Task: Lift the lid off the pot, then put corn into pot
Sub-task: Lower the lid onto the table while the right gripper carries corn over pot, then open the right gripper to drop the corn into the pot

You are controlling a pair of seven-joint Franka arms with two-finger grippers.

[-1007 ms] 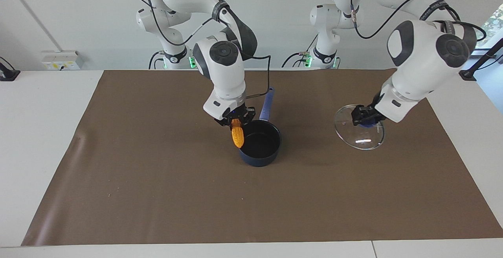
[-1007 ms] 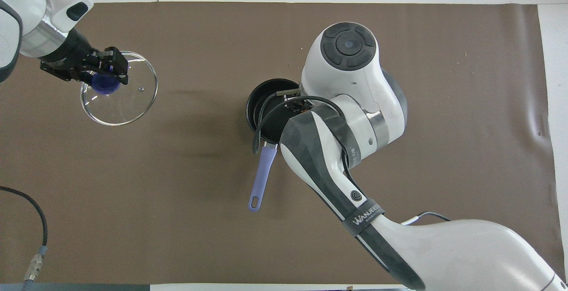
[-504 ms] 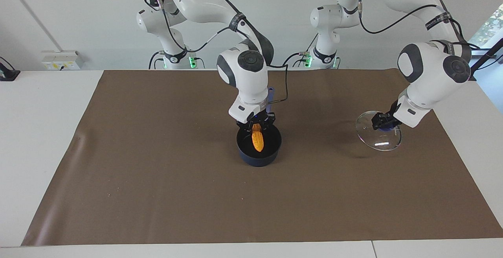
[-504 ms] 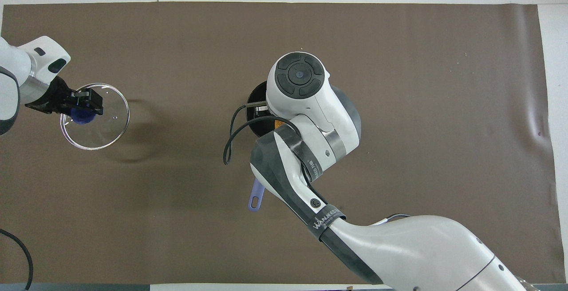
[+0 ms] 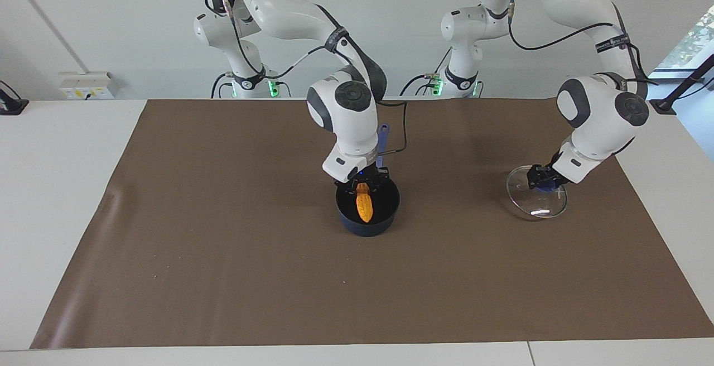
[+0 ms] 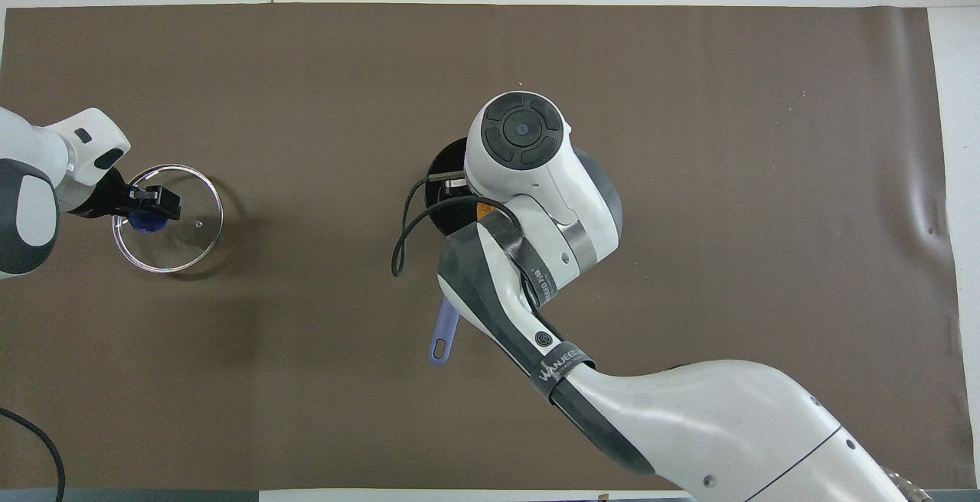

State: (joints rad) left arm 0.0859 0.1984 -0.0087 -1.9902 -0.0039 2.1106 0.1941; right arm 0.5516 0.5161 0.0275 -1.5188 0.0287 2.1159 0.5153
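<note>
Corn lowered into open pot, lid off toward left arm's end

Right pincer (image 5: 363, 186) clenched on corn (image 5: 363, 205) inside pot (image 5: 368, 225) rim; left pincer (image 5: 542, 177) clenched on lid (image 5: 536, 201) knob, rim tilted at brown mat (image 5: 223, 277); bare mat all round

The pot (image 5: 367, 213) sits mid-surface (image 5: 223, 277) on the mat (image 5: 234, 232), its handle (image 6: 444, 330) running toward the robots, at six o'clock in the overhead view. The right gripper (image 5: 363, 186) hangs over the pot's mouth, closed on the corn (image 5: 363, 206), which dips inside the rim. Toward the left arm's end, at nine o'clock from the pot in the overhead view, the lid (image 5: 536, 196) is in the left gripper (image 5: 540, 177), clamped on its knob.
</note>
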